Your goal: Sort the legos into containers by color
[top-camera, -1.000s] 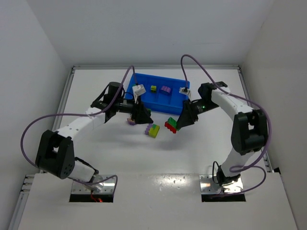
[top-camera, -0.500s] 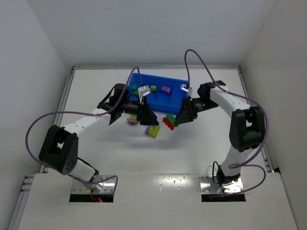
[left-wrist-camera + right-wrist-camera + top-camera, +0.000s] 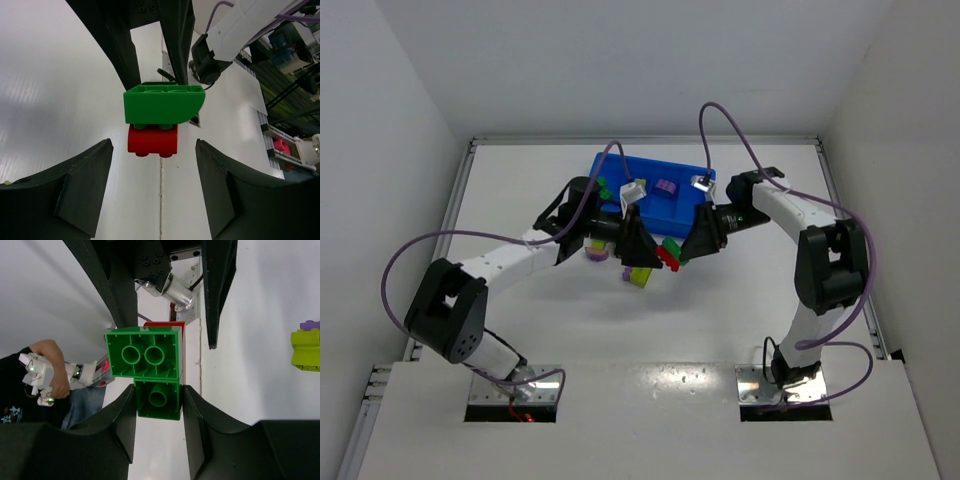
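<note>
The right end effector (image 3: 159,399) is clamped on the lower green brick (image 3: 157,400) of a green-and-red cluster (image 3: 162,112), held in the air just in front of the blue tray (image 3: 682,172). The left end effector (image 3: 154,150) faces it with its jaws spread, one on each side of the cluster and touching neither side.

The step looks like pulling the cluster apart by colour. To do it well, the left jaws should close only on the red brick (image 3: 152,141), squarely across its sides and clear of the green above it. They should then pull straight off along the studs while the right grip holds firm; a twist could snap the piece loose and drop it.

Counted: two end effectors, one tray, and one held cluster showing two green bricks and one red. In the tray one green piece, one small yellow piece and one purple piece (image 3: 666,187) show; the arm hides the rest. On the worktop (image 3: 520,190) lie one purplish piece (image 3: 595,254) and one yellow-green cluster (image 3: 640,275)
</note>
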`<action>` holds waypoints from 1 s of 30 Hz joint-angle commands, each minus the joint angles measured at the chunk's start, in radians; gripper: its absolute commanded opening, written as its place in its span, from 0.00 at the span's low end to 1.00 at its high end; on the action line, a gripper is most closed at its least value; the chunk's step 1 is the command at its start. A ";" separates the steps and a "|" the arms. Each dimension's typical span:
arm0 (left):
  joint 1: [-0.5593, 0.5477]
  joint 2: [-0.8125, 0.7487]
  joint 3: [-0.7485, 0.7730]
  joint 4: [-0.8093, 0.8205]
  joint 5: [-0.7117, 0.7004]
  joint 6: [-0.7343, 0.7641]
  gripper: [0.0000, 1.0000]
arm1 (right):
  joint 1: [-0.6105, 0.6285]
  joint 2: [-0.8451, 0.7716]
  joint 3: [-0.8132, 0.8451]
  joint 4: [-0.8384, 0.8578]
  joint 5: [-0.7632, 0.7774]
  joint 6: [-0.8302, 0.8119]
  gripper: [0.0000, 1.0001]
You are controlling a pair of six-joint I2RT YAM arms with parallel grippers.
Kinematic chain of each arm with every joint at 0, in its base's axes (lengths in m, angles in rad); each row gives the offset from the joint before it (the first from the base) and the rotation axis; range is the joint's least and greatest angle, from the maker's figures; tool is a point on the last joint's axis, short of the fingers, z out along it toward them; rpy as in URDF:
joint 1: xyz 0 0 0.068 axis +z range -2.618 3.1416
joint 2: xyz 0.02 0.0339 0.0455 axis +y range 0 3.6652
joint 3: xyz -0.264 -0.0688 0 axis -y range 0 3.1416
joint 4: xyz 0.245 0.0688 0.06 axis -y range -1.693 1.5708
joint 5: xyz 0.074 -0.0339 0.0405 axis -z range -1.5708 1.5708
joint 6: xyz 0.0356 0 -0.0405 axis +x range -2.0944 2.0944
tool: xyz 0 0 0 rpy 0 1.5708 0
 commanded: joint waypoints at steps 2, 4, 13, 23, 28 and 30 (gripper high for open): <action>-0.012 0.013 0.007 0.106 0.033 -0.059 0.73 | 0.020 0.003 0.040 -0.051 -0.083 -0.043 0.16; -0.012 0.024 0.016 0.117 0.033 -0.071 0.73 | 0.020 0.003 0.040 -0.051 -0.083 -0.043 0.16; -0.012 0.052 0.016 0.156 0.042 -0.102 0.47 | 0.038 0.003 0.040 -0.051 -0.083 -0.043 0.16; -0.021 -0.002 -0.044 0.001 0.024 0.049 0.13 | -0.026 -0.020 0.011 -0.051 -0.083 -0.062 0.16; -0.021 -0.058 -0.102 -0.065 -0.007 0.133 0.12 | -0.098 -0.049 -0.020 -0.051 -0.071 -0.071 0.16; -0.021 -0.074 -0.111 -0.096 -0.016 0.168 0.12 | -0.108 -0.060 -0.029 -0.051 -0.030 -0.071 0.16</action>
